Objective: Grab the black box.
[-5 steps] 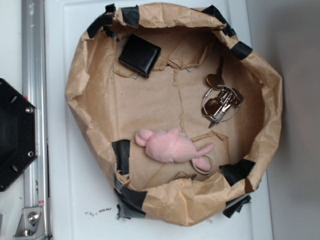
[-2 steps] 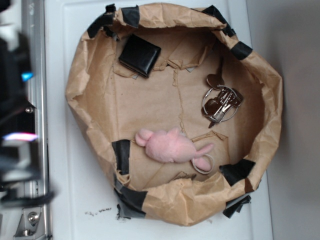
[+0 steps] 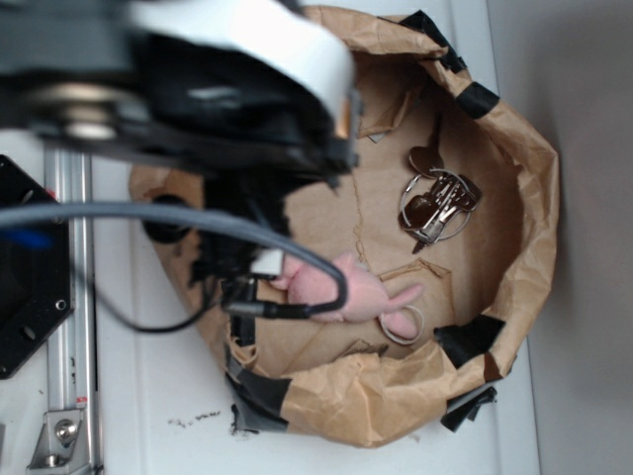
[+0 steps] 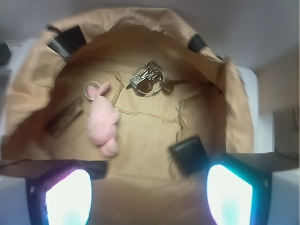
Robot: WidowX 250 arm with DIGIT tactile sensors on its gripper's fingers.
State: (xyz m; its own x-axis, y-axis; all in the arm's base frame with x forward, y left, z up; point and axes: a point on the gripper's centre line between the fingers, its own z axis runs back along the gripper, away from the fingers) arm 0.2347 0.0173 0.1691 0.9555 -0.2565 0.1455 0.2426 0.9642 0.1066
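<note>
Black box (image 4: 190, 155): flat on the brown paper floor, low in the wrist view, close to the right-hand finger and touching neither.
Gripper (image 4: 149, 199): fingers (image 4: 230, 196) spread wide, nothing between them, above the near edge of the paper basin (image 4: 236, 108).
Robot arm (image 3: 198, 109): blurred in the exterior view, covering the basin's upper left, where the box is hidden.
Pink plush toy (image 4: 104, 122): lying left of centre, well apart from the box.
Key ring (image 4: 146, 78): metal, with keys, near the far wall.
Black hexagonal plate (image 3: 25, 267): outside the basin, beside a metal rail (image 3: 69, 317).
</note>
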